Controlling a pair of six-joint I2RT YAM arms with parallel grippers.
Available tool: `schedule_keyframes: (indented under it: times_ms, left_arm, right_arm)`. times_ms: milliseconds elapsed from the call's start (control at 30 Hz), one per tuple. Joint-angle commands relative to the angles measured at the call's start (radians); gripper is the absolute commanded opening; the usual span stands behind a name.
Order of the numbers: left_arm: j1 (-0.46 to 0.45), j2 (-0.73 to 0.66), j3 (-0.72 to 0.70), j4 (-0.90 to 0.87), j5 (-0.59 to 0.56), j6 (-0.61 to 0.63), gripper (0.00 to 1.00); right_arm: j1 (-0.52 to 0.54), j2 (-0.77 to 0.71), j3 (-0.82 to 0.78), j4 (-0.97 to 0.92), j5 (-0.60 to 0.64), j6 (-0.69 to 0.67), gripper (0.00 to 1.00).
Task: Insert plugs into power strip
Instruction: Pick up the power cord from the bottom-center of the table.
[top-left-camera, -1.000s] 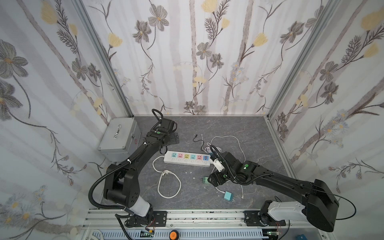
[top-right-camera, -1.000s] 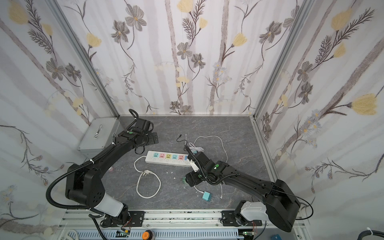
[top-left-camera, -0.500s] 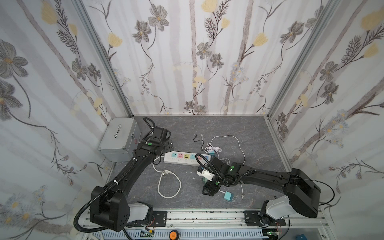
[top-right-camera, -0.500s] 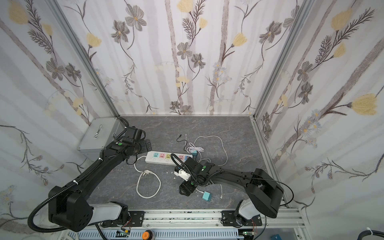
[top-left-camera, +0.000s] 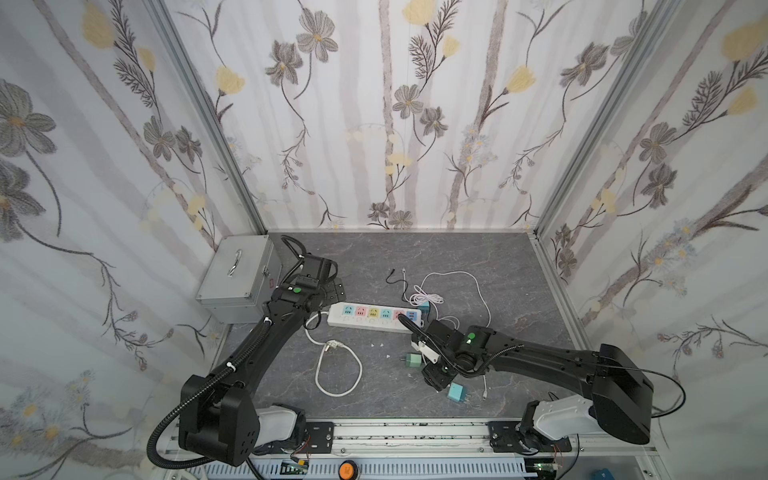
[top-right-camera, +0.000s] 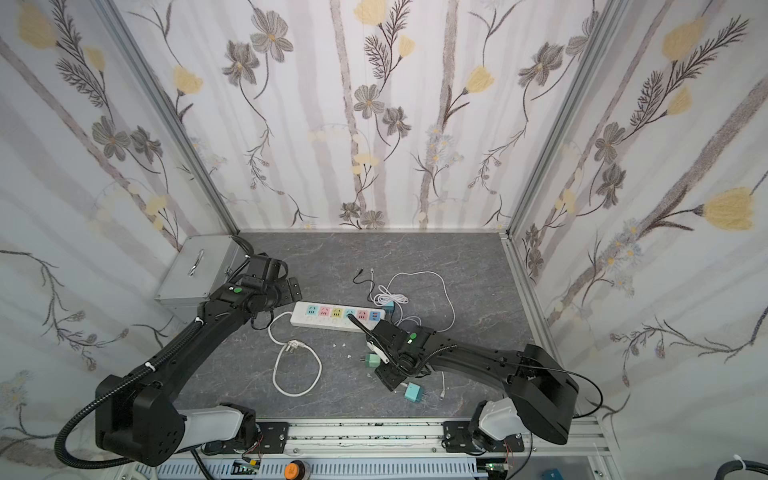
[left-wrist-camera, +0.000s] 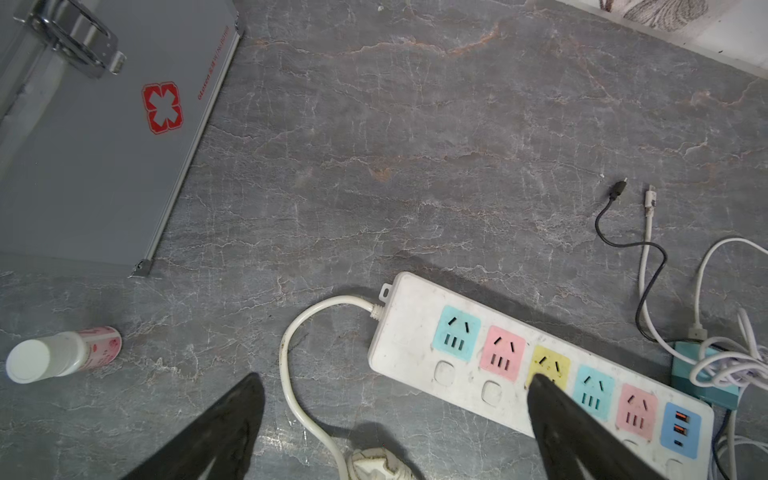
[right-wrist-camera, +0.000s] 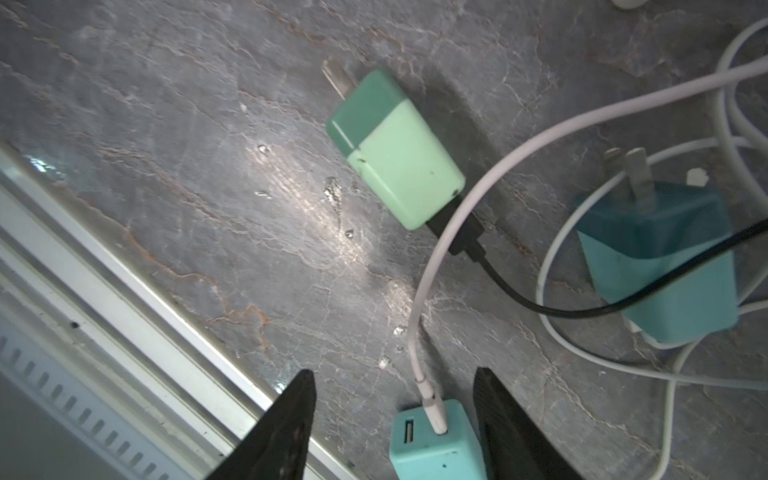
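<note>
Right gripper (right-wrist-camera: 394, 372) straddles teal plug (right-wrist-camera: 436, 446) beside table edge (right-wrist-camera: 124, 270).

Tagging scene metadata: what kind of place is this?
Probably a staged robot test cell, not a home: floral wallpaper panels in aluminium framing, a stone-look tabletop, and the left arm and right arm mounted on a front rail.

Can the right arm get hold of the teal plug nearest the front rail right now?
Probably yes. The teal plug sits between the open jaws of the right gripper, nothing over it; only its own white cable leads off between them.
</note>
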Motion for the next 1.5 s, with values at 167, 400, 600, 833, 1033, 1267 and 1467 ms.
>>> schedule_keyframes:
  times_ms: [167,400,600,833,1033,1267,1467]
  left_arm:
    - [0.014,-0.004,-0.02,0.021,0.002,-0.022,1.0]
    - [0.018,0.005,-0.025,0.026,0.008,-0.017,1.0]
    - [0.02,0.019,-0.023,0.025,0.012,-0.016,1.0]
    - [0.021,0.032,-0.024,0.02,0.016,-0.011,1.0]
    - [0.018,0.047,-0.008,0.01,0.024,-0.006,1.0]
    - [-0.01,0.056,0.039,-0.012,0.029,0.008,1.0]
    - [-0.088,0.06,0.077,0.003,0.029,0.051,1.0]
  right_arm:
    - [0.023,0.138,0.07,0.035,0.041,0.028,0.54]
    - [0.026,0.172,0.055,0.074,0.059,0.043,0.46]
    - [0.026,0.177,0.051,0.075,0.075,0.052,0.4]
    - [0.026,0.161,0.018,0.088,0.08,0.056,0.17]
    - [0.019,0.046,-0.02,0.122,0.049,0.015,0.0]
    - [-0.066,-0.215,-0.035,0.14,0.045,-0.059,0.0]
    - [-0.225,-0.386,-0.015,0.293,-0.003,-0.073,0.0]
